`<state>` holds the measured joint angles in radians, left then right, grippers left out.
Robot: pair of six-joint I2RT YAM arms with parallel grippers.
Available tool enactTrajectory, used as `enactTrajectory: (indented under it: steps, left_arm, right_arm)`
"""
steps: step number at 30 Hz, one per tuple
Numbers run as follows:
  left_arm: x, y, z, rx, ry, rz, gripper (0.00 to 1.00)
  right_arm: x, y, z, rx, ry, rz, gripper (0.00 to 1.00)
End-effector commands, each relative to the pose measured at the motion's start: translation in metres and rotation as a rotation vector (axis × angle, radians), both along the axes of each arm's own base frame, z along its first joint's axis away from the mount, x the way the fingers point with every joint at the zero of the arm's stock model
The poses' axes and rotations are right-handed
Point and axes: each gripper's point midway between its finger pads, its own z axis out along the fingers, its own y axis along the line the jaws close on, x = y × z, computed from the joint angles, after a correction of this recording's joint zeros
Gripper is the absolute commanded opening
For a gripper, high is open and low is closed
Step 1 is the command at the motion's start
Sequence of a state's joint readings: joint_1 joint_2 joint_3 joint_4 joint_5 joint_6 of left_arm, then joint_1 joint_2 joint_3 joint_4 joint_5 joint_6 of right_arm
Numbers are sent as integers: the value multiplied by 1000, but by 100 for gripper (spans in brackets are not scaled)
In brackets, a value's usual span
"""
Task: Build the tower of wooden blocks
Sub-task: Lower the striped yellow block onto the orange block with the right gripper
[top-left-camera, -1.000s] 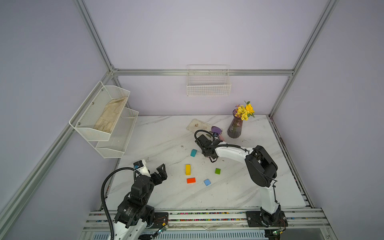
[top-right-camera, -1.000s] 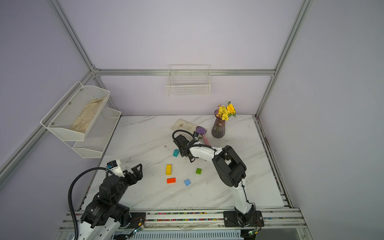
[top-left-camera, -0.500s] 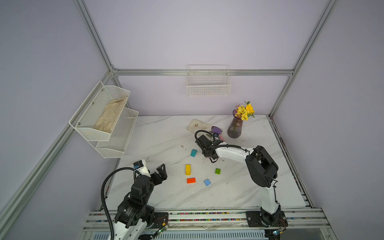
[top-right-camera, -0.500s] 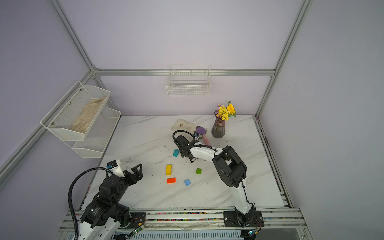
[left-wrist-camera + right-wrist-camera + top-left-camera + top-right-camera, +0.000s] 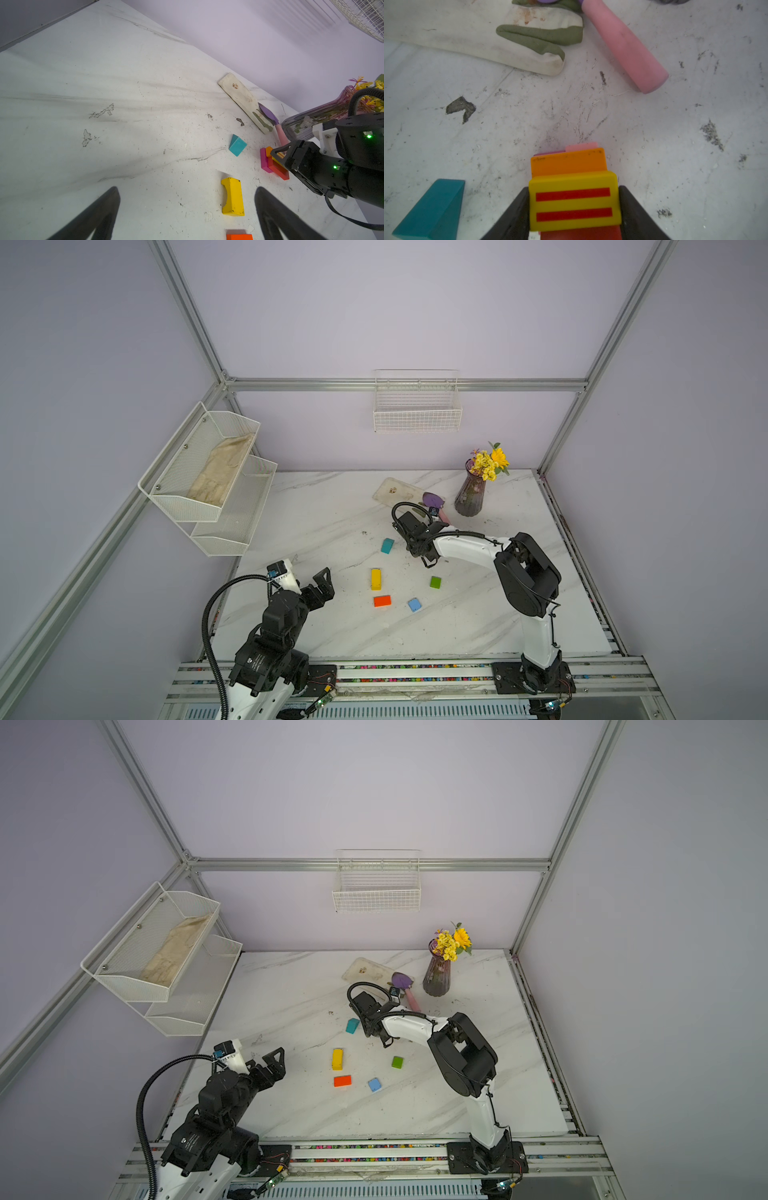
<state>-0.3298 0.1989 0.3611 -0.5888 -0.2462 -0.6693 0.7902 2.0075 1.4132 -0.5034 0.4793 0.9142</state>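
Observation:
My right gripper (image 5: 574, 190) is shut on a yellow block with two red stripes (image 5: 574, 204), one finger against each of its sides. This block sits atop the tower (image 5: 272, 164), above an orange block (image 5: 568, 163), a pink one (image 5: 581, 146) and a red one (image 5: 581, 233). In both top views the right wrist hides the tower. Loose wood blocks lie on the table: teal (image 5: 387, 545), yellow arch (image 5: 375, 578), orange-red (image 5: 382, 600), blue (image 5: 414, 605), green (image 5: 435, 582). My left gripper (image 5: 326, 583) hangs open and empty at the front left, short of the yellow arch (image 5: 232, 196).
A purple vase with yellow flowers (image 5: 469, 499) stands at the back right. Beside it lie a purple trowel with a pink handle (image 5: 625, 45) and a dirty glove (image 5: 399, 491). A white two-tier shelf (image 5: 208, 481) is on the left wall, a wire basket (image 5: 417, 410) on the back wall.

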Motion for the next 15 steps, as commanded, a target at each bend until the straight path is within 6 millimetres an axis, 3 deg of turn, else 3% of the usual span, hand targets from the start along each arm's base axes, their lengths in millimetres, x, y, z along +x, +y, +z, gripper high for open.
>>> enactTrajectory:
  steps: [1,8,15]
  left_arm:
    - [3,-2,-3,7,-10,-7,100]
    - [3,-2,-3,7,-9,-7,100]
    - [3,-2,-3,8,-8,-7,100]
  right_arm:
    - [-2,-5,7,7,-4,-11,49]
    - [2,-6,23,-4,-36,1,71]
    - [1,-9,45,-8,-71,36,80]
